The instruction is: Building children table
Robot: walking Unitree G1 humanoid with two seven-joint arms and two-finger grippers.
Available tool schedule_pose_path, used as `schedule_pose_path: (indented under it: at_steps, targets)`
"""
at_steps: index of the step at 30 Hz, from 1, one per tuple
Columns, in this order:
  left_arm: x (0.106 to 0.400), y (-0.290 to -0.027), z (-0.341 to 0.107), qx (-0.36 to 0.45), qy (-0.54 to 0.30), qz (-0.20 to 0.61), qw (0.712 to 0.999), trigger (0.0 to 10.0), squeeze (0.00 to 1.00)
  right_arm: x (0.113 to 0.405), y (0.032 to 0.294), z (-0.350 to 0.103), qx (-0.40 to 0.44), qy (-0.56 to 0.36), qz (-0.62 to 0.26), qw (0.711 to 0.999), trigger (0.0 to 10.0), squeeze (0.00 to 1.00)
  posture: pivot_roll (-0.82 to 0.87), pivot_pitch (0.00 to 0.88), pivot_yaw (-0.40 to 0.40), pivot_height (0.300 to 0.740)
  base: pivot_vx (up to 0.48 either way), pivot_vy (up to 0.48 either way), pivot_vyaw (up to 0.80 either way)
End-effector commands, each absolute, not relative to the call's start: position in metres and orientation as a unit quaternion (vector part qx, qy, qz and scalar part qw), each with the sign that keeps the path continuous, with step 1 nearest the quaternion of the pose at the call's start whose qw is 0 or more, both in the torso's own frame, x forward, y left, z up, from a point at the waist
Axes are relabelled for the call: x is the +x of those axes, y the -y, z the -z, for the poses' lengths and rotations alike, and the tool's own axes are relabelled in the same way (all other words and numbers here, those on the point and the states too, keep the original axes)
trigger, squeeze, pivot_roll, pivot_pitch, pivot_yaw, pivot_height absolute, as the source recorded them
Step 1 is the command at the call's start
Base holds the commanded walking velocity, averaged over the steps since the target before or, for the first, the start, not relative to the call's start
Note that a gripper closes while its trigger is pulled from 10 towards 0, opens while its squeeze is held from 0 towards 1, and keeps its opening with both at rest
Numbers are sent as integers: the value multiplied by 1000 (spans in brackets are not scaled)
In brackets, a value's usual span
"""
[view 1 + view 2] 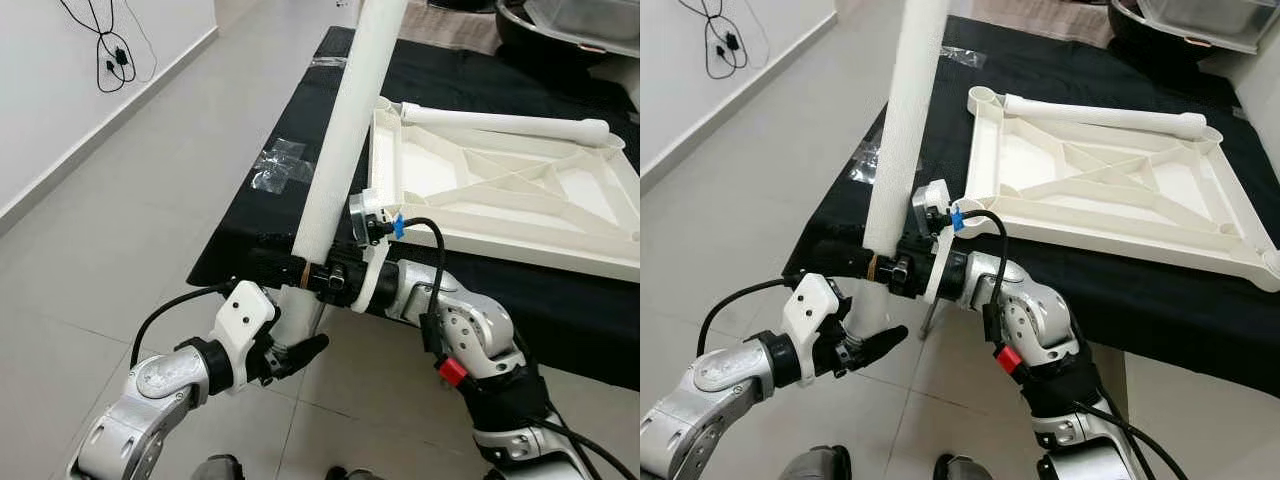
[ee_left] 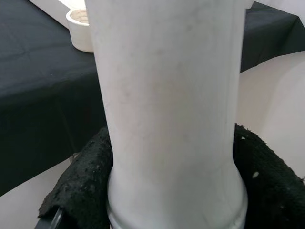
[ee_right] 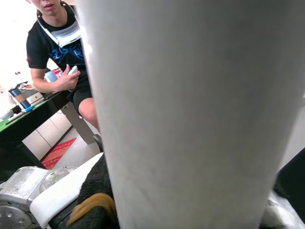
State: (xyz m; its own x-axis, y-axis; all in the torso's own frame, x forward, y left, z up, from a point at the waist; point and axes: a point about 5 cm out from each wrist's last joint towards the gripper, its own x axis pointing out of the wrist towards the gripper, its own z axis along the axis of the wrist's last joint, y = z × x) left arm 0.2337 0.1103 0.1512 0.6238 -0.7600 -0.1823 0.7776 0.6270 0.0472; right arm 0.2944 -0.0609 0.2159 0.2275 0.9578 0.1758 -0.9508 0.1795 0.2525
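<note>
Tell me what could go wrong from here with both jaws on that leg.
1. The white table leg is long and held only near its lower end by the left gripper and right gripper; its top could sway and twist in the grip.
2. The leg stands close to the upturned tabletop at the edge of the black table; a swing could knock it.
3. A person sits nearby.

- I see the table top (image 1: 500,195) lying upside down on the covered bench (image 1: 470,80), right of centre.
- One leg (image 1: 505,123) lies along its far edge.
- Another leg (image 1: 340,140) stands tilted in front of the bench's left part, just left of the table top.
- My left gripper (image 1: 296,352) holds its lower end; my right gripper (image 1: 325,277) clamps it just above.
- Behind the leg, a person (image 3: 59,52) sits.
</note>
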Motion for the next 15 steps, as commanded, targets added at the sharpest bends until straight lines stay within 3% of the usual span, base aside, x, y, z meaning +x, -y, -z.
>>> schedule_pose_path:
  at_steps: [1, 15]
  targets:
    - [224, -97, -153, 58, -62, 465, 881, 10000, 0, 298, 59, -215, 157, -13, -605, 780, 0, 0, 109, 157, -97, 740, 0, 0, 0]
    - [220, -96, -149, 48, -83, 472, 877, 10000, 0, 298, 58, -222, 163, -1, -609, 776, 0, 0, 108, 149, -101, 740, 0, 0, 0]
